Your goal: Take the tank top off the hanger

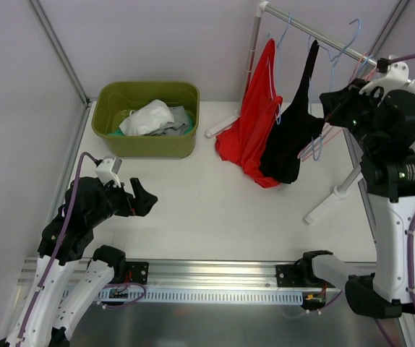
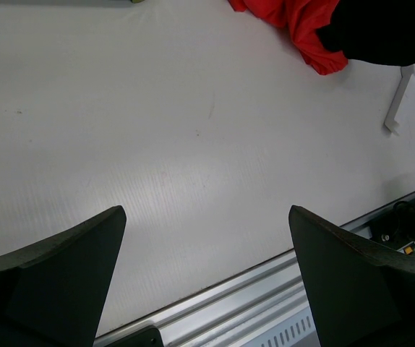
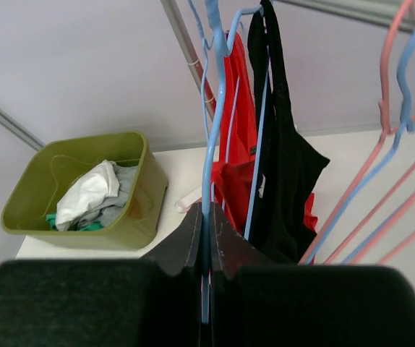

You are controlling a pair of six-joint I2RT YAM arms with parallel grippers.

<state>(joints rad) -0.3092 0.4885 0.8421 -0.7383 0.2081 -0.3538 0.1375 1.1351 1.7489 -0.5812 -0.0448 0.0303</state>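
Pinched tight in the right hand (image 3: 206, 217), whose two dark fingers are clenched flat together, is the thin bar of a blue hanger (image 3: 213, 130). Just right of that bar hangs the black tank top (image 3: 283, 181), on the rail (image 1: 316, 32) at the far right of the bench (image 1: 215, 217). I take it for the garment meant, though I cannot tell whether the pinched hanger is the one carrying it. A red tank top (image 3: 244, 123) presses against its left side.

To my eye the job now is to hold the hanger steady and tip one shoulder down, so a narrow strap slides off, then the other. Pulling both together would likely snag. The rack looks light on its thin legs, so a hard tug could drag it.

Both tops are limp, soft cloth with slim straps, while the hanger is slick and wiry. A bare pink hanger (image 3: 384, 72) hangs further right.

Well apart, low at the near left, the left hand (image 1: 139, 199) is released, fingers spread over bare matte white bench. A smooth, round-cornered olive bin (image 1: 146, 147) at the far left holds crumpled white cloth (image 1: 146, 116).
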